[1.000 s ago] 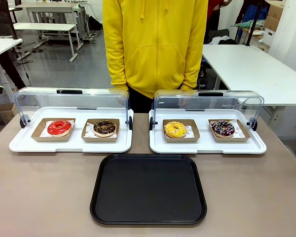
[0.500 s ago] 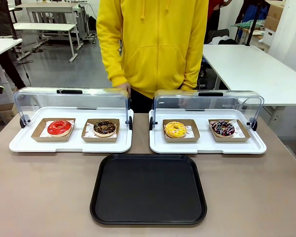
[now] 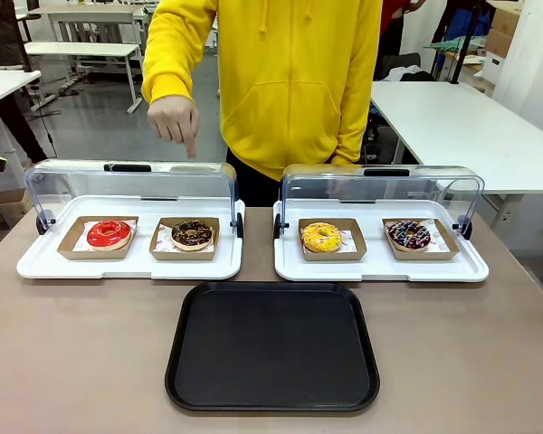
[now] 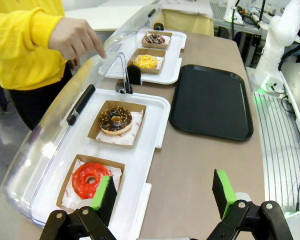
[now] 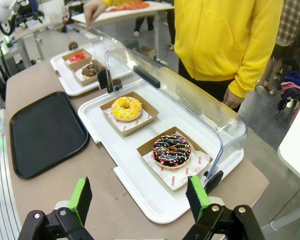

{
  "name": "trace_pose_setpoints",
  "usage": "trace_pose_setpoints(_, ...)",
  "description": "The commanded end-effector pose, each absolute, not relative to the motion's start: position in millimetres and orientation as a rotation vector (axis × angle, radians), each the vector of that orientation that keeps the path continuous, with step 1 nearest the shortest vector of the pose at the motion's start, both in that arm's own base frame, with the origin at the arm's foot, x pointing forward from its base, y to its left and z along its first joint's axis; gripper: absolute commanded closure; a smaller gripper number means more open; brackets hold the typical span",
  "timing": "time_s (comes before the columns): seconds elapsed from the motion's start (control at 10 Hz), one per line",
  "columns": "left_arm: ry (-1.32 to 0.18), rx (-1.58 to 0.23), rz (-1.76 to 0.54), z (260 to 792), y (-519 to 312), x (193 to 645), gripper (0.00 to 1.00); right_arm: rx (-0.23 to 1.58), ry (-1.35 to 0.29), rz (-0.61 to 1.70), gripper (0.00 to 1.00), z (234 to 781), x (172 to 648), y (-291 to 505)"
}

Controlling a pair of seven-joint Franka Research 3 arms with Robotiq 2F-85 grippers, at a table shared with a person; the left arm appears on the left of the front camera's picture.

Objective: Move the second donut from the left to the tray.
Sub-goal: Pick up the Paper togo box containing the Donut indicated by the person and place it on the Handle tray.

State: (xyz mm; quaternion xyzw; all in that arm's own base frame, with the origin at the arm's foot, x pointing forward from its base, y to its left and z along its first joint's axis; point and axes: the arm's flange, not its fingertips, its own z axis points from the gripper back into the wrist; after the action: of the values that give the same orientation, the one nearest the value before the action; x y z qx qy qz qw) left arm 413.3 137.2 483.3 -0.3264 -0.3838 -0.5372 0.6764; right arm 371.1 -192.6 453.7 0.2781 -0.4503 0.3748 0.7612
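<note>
A dark chocolate-glazed ring donut with light crumbs [image 3: 193,233] sits in a small brown cardboard holder [image 3: 185,254] on the left white display tray [image 3: 127,268], just beyond the large black plastic tray [image 3: 271,348]. A person's hand [image 3: 174,120] points down above it. The left gripper [image 4: 165,192] and right gripper [image 5: 139,197] hang wide open, holding nothing.

Left gripper [image 4: 163,184], right gripper [image 5: 138,187]: jaws apart
</note>
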Motion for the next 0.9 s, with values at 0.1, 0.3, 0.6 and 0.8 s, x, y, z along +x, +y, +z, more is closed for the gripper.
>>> trace_pose_setpoints(0.1,-0.865,-0.736,-1.21,486.0,137.0,414.3,0.0,0.604,-1.011,0.823,0.0,453.9,373.7,-192.3)
trace_pose_setpoints(0.3,-0.865,-0.736,-1.21,486.0,137.0,414.3,0.0,0.604,-1.011,0.823,0.0,453.9,373.7,-192.3)
trace_pose_setpoints(0.6,-0.865,-0.736,-1.21,486.0,137.0,414.3,0.0,0.604,-1.011,0.823,0.0,453.9,373.7,-192.3)
trace_pose_setpoints(0.8,-0.865,-0.736,-1.21,486.0,137.0,414.3,0.0,0.604,-1.011,0.823,0.0,453.9,373.7,-192.3)
